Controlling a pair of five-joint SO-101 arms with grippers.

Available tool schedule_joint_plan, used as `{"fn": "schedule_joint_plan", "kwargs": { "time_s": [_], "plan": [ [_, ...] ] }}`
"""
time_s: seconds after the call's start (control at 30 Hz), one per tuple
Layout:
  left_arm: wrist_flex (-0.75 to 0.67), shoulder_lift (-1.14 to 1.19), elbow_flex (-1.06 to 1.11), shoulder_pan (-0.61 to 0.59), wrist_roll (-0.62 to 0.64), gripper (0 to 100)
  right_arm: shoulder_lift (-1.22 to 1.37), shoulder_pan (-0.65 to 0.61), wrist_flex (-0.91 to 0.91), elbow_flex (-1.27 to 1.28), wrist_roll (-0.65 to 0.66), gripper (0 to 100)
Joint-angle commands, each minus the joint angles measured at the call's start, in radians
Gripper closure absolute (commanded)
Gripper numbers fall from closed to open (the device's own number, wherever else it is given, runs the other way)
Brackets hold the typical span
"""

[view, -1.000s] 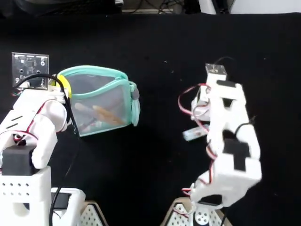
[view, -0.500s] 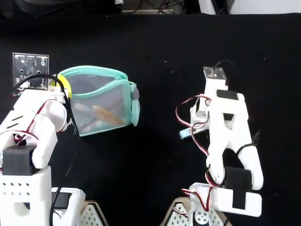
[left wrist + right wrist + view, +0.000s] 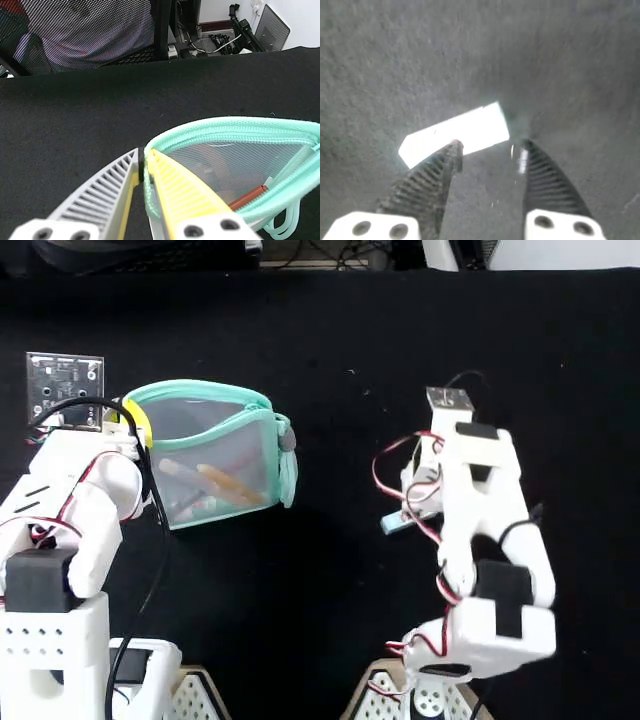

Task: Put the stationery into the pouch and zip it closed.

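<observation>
The pouch (image 3: 215, 455), mint-rimmed with clear mesh sides, is seen lying open on the black table cloth (image 3: 330, 340). Its rim is pinched at one end by the left gripper (image 3: 141, 156), whose grey and yellow fingers are closed tight on the zipper edge. Inside the pouch, pens (image 3: 225, 485) are seen through the mesh, and a red-brown one (image 3: 247, 196) lies against the zip. A white block (image 3: 455, 134) is lying flat on the cloth, well apart from the pouch, on the side away from the pinched end. The right gripper (image 3: 490, 147) is held just over this block with its jaws partly open; nothing is gripped, and one fingertip overlaps the block's edge. A small board (image 3: 64, 388) is mounted on the left arm, near the pouch's pinched end.
</observation>
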Motion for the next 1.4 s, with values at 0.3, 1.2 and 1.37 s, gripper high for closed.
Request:
{"fn": "schedule_joint_plan", "kwargs": {
  "time_s": [0.3, 1.2, 1.37],
  "plan": [
    [0.018, 0.028, 0.185, 0.007, -0.011, 97, 0.113, -0.006, 0.003, -0.173, 0.008, 87.2],
    [0.014, 0.028, 0.186, 0.004, -0.011, 97, -0.547, 0.0, 0.129, 0.234, 0.79, 75.0],
    [0.017, 0.028, 0.185, -0.001, -0.011, 97, -0.547, 0.003, 0.083, 0.272, 0.959, 75.0]
  ]
}}
